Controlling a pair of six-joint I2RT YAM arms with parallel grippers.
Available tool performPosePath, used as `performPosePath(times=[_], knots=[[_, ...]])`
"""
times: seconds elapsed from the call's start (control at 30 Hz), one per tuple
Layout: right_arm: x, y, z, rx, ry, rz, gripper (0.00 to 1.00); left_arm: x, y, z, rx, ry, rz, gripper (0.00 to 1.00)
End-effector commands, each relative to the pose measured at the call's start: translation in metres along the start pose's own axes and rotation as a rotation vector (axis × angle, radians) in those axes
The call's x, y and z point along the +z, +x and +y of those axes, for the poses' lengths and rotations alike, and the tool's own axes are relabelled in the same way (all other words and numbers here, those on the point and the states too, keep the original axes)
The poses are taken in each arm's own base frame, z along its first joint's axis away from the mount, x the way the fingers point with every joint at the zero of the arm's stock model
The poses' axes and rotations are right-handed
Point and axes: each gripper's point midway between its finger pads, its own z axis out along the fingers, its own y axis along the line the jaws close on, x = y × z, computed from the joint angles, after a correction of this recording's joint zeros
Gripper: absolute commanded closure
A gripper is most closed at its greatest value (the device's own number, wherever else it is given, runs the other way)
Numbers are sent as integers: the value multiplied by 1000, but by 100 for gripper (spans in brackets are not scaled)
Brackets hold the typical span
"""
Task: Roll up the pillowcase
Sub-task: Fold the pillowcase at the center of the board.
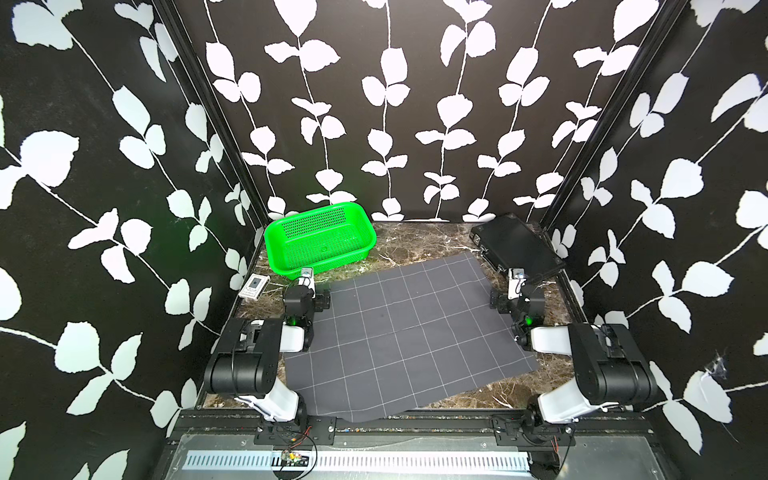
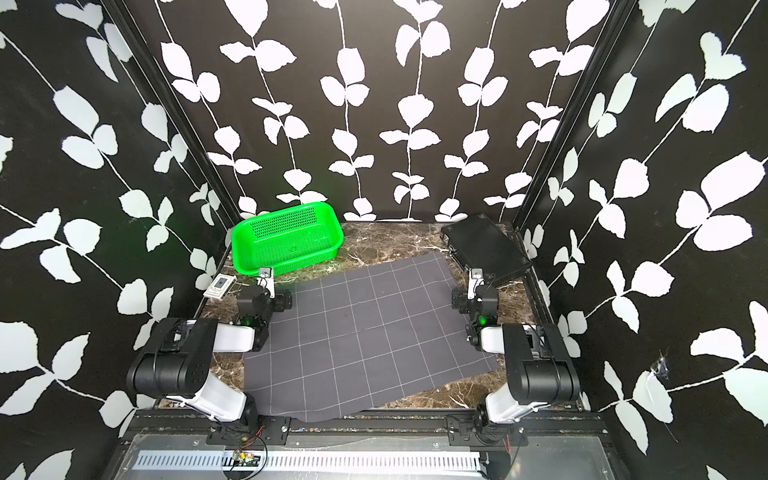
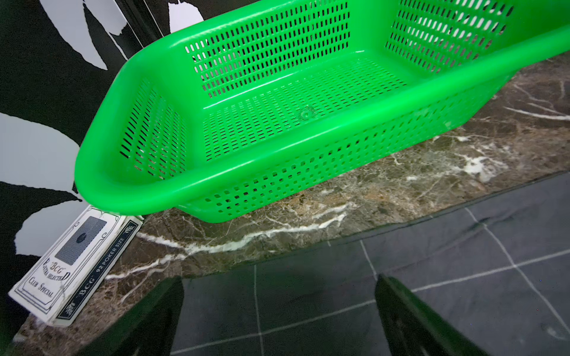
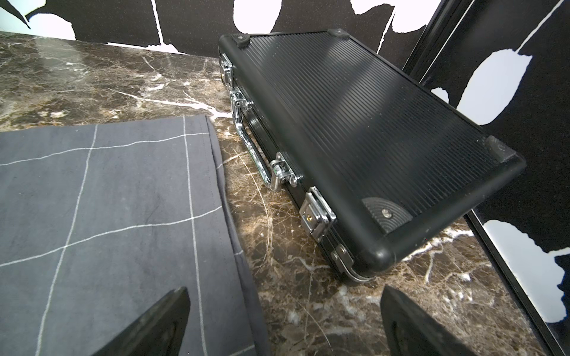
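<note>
Lying flat, the pillowcase (image 1: 409, 332) reaches under the left claw (image 3: 279, 282) and right claw (image 4: 285, 291), both spread apart.

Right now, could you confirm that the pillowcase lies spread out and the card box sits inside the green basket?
Not quite: the card box lies on the table beside the green basket, which is empty, as the left wrist view shows. The pillowcase does lie spread out.
</note>
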Motion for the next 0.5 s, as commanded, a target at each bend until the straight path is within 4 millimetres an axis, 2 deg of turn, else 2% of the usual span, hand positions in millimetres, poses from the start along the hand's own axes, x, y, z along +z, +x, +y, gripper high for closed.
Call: performPosePath(times=[0.0, 0.1, 0.27, 0.37, 0.47], knots=[[-3, -24, 9, -15, -62, -52, 1, -13, -37, -1, 11, 37, -47, 1], [-11, -33, 25, -77, -123, -27, 1, -33, -56, -3, 29, 79, -37, 1], [-32, -57, 62, -206, -240, -34, 1, -79, -68, 1, 15, 114, 16, 1], [-42, -71, 75, -165, -295, -54, 1, -101, -66, 1, 2, 143, 87, 1], [-50, -76, 95, -153, -372, -34, 1, -116, -46, -1, -25, 173, 188, 1]])
